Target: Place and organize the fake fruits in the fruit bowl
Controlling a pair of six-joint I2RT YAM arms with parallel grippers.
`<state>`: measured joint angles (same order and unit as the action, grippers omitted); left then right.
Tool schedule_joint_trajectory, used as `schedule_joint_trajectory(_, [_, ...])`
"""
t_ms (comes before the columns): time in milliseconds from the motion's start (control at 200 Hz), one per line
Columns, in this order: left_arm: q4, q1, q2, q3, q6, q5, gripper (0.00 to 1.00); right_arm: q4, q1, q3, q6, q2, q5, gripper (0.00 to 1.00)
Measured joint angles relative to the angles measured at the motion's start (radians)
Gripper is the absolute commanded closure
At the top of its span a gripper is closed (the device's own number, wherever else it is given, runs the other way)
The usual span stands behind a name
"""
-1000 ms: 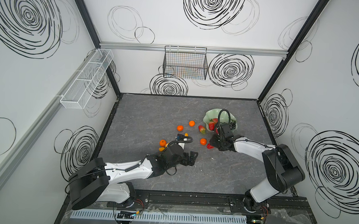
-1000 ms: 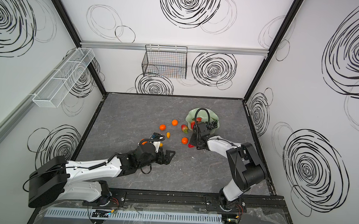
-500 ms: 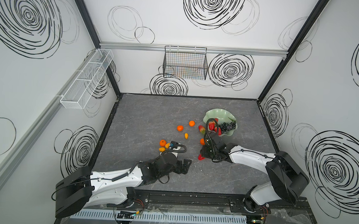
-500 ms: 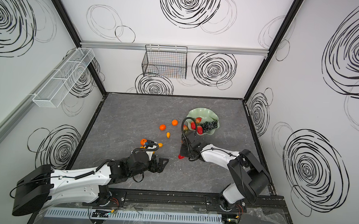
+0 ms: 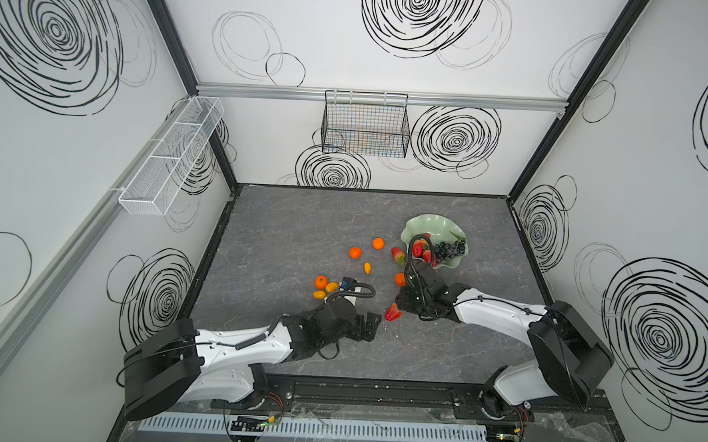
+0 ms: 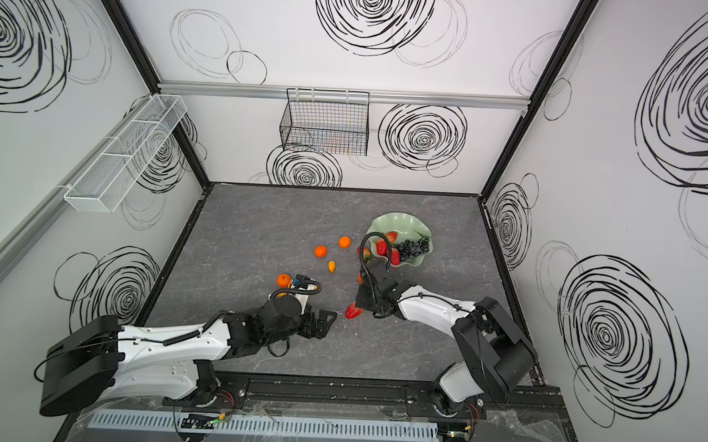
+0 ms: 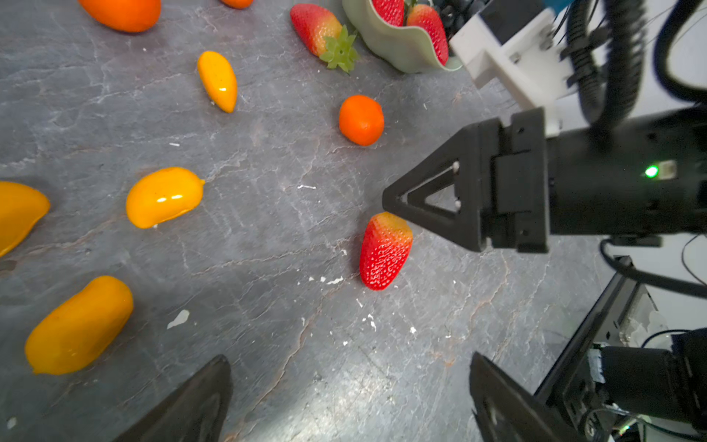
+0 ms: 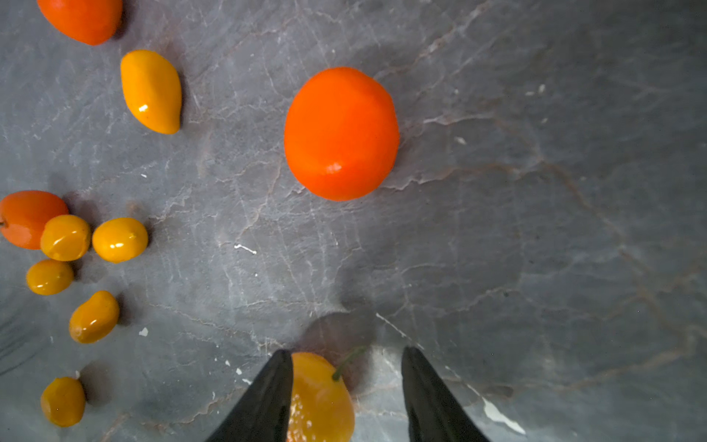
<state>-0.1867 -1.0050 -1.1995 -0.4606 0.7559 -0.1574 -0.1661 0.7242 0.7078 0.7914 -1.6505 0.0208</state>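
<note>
The mint-green fruit bowl [image 5: 422,230] [image 6: 398,224] holds strawberries [image 5: 417,248] and a dark grape bunch [image 5: 448,248]. One strawberry [image 5: 393,312] [image 7: 384,250] lies on the table with my right gripper [image 5: 400,305] [image 8: 346,350] open around its pale top end [image 8: 319,394]. It touches one finger, and a gap shows at the other. My left gripper [image 5: 374,325] [image 7: 350,359] stands wide open just left of it, over bare table. Tangerines [image 5: 378,243] [image 5: 400,279] and kumquats [image 5: 367,267] [image 5: 332,287] lie scattered left of the bowl.
Another strawberry [image 5: 398,255] lies against the bowl's outer left rim. A tangerine [image 5: 321,282] sits with the left kumquat cluster. A black wire basket [image 5: 365,125] hangs on the back wall and a white mesh tray [image 5: 168,158] on the left wall.
My right gripper has come from beside the bowl toward the front, and the strawberry at its tips lies nearer the front than before. The left arm has drawn back toward the front.
</note>
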Motion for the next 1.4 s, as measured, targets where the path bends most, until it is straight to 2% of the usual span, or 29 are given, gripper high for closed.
schedule_joint_trajectory(470, [-0.018, 0.000, -0.013, -0.009, 0.000, 0.004, 0.01, 0.000, -0.002, 0.031, 0.021, -0.050, 0.050, 0.61])
schedule_joint_trajectory(911, [-0.018, 0.005, -0.013, -0.009, -0.001, 0.007, 0.01, 0.015, -0.002, 0.039, 0.040, -0.091, 0.075, 0.82])
schedule_joint_trajectory(1401, [-0.017, 0.014, -0.012, -0.009, 0.000, 0.007, 0.01, 0.015, 0.002, 0.063, 0.042, -0.092, 0.080, 1.00])
